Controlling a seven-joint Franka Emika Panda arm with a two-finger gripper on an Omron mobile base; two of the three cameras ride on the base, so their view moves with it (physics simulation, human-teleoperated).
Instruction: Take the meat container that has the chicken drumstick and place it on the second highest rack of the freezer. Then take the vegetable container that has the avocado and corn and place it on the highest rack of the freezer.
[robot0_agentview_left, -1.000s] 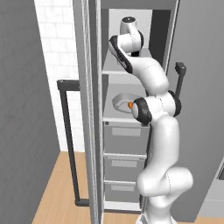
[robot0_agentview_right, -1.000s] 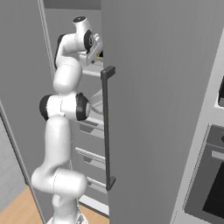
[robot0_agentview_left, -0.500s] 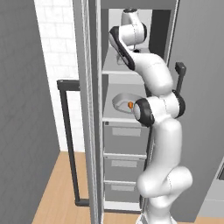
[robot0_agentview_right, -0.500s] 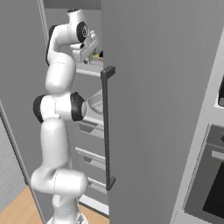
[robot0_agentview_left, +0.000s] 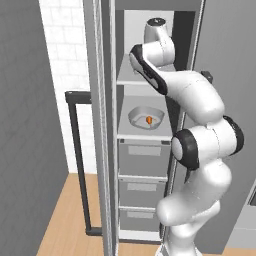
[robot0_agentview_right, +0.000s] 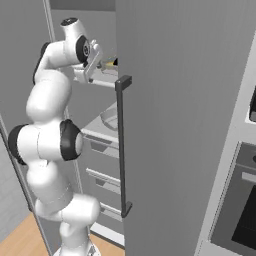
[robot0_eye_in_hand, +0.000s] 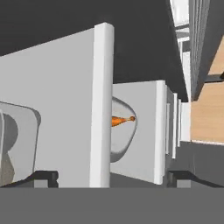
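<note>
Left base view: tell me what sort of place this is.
Most likely a home kitchen, rendered. An open freezer has pale shelves over grey drawers, a tray with a chicken drumstick sits on the lower shelf, and the wall is white-tiled.

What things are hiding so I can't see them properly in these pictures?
- Top shelf contents: left base view, the arm blocks them.
- Vegetable container: right base view, the freezer door hides most of it.
- Chicken drumstick: hand view, a shelf edge cuts it off.
- Pincer: hand view, just tips.

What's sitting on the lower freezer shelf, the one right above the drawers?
A pale container sits on the second highest rack, with the orange chicken drumstick inside.
</note>
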